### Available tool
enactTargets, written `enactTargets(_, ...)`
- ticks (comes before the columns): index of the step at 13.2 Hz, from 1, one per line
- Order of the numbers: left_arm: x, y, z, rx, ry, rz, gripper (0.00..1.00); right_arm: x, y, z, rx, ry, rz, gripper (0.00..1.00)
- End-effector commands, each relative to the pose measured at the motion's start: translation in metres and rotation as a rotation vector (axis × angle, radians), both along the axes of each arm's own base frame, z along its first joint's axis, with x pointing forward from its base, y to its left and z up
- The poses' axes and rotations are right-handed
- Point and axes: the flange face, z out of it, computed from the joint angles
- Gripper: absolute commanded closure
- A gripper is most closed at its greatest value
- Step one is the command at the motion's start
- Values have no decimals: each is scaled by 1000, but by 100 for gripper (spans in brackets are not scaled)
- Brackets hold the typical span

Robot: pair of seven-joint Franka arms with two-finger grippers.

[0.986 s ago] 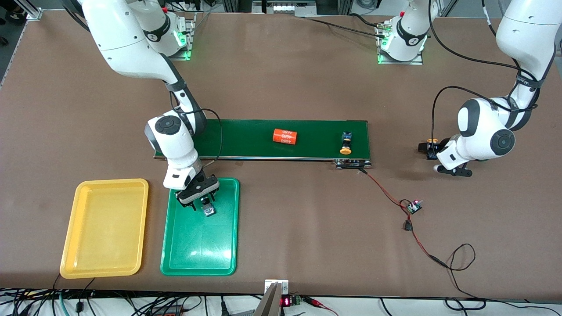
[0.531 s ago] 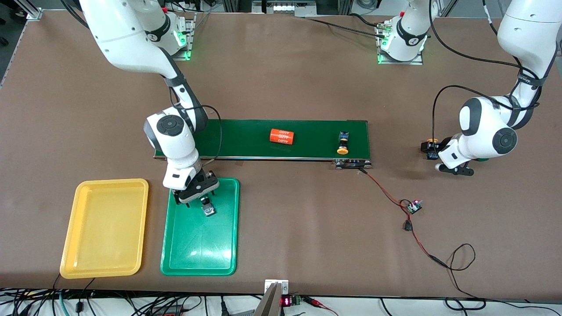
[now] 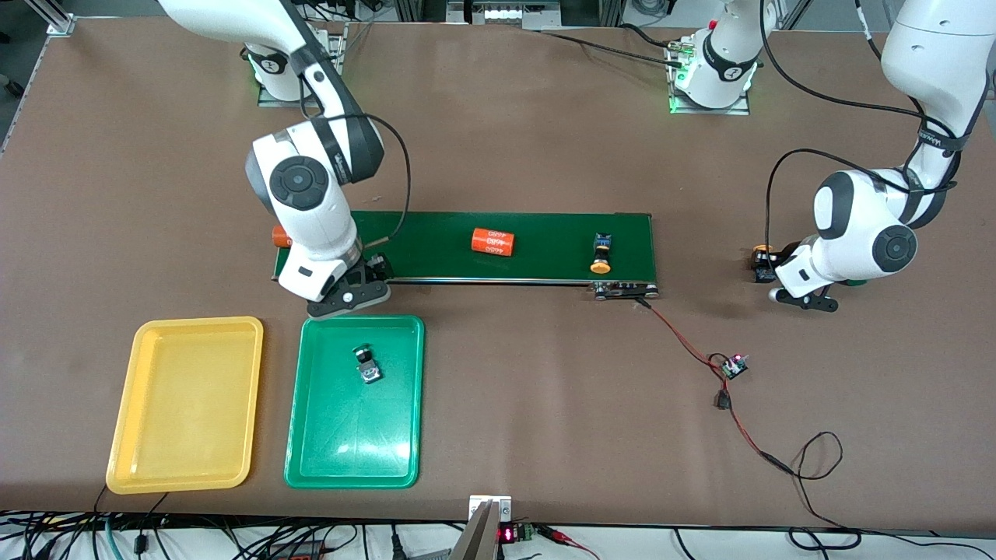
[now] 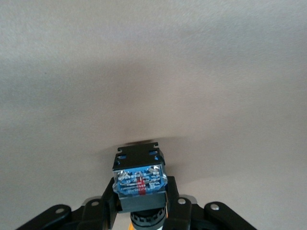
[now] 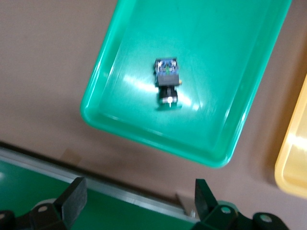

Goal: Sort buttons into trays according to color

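Observation:
A green tray (image 3: 389, 435) holds one button (image 3: 366, 364) on its side, also in the right wrist view as button (image 5: 168, 82) in green tray (image 5: 230, 52). Beside it lies the bare yellow tray (image 3: 187, 404). My right gripper (image 3: 348, 294) hangs open and empty over the belt's edge next to the green tray; its jaws (image 5: 138, 199) stand wide. A yellow-capped button (image 3: 600, 254) rides the green belt (image 3: 545, 233). Low over the table at the left arm's end, my left gripper (image 3: 766, 268) is shut on a yellow-orange button (image 4: 140, 179).
An orange cylinder (image 3: 493, 241) lies on the belt. Another orange cylinder (image 3: 280, 236) peeks out at the belt's end by the right arm. A red-black cable with a small board (image 3: 734, 365) runs from the belt toward the front edge.
My right gripper has lifted off the green tray toward the belt, leaving the button there. The belt's cylinder and button have drifted toward the right arm's end. My left gripper has closed on its button.

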Motion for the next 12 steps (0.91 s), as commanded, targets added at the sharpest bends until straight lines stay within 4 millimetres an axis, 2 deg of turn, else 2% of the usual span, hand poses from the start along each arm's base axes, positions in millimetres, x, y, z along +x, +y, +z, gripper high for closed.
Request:
enactTargets(1, 8, -3, 29, 24, -21, -34, 100, -18, -7, 37, 23, 57, -54, 0)
enactTargets(3, 19, -8, 45, 30, 7, -34, 100, -31, -14, 67, 15, 88, -124, 0)
enactTargets(5, 28, -40, 80, 57, 40, 8, 100, -47, -10, 90, 15, 104, -160, 0)
enactTargets(7, 35, -74, 106, 66, 47, 10, 100, -59, -19, 112, -3, 136, -186, 0)
enactTargets(9, 41, -94, 120, 58, 45, -23, 100, -69, -34, 134, -9, 164, -201, 0)
enactTargets(12, 40, -114, 120, 43, 46, -65, 100, -81, -52, 159, -14, 172, -213, 0)
